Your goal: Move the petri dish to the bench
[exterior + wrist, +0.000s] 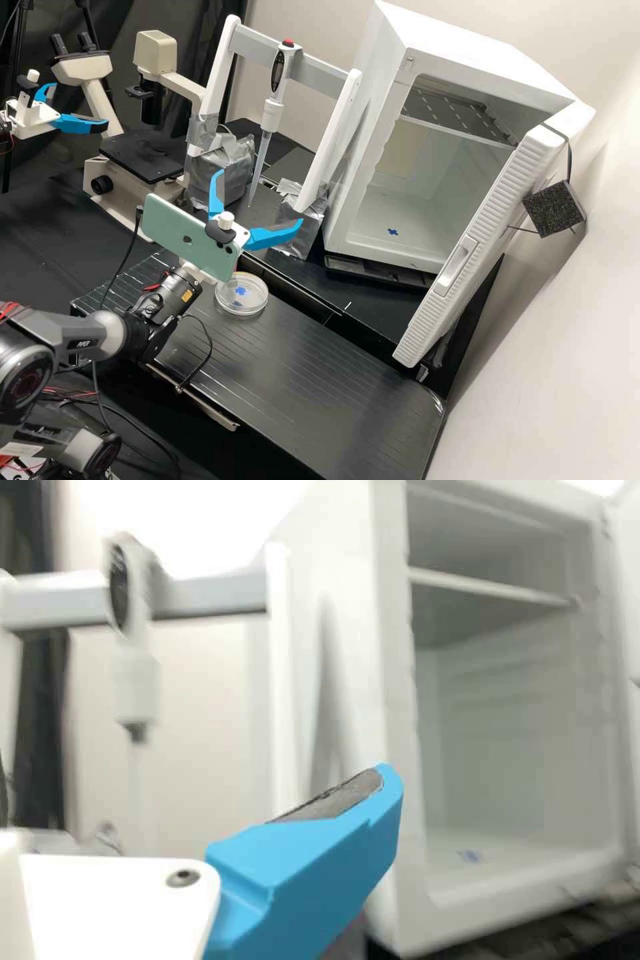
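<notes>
Petri dish [251, 303] is lying flat on the black bench [320, 380] (a blue patch [241, 291] is showing in it). I'm holding my gripper [259, 199] open, its two blue fingers standing well apart.

White incubator [363, 147] (door wide open), pipette [270, 113], microscope [143, 157].

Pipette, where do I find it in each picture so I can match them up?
High view: the pipette hangs, tip down, from the grey crossbar, left of the open fridge.
Wrist view: the pipette hangs from that bar, a white post between it and the fridge.
Shared landmark: the blue mark on the fridge floor.
</notes>
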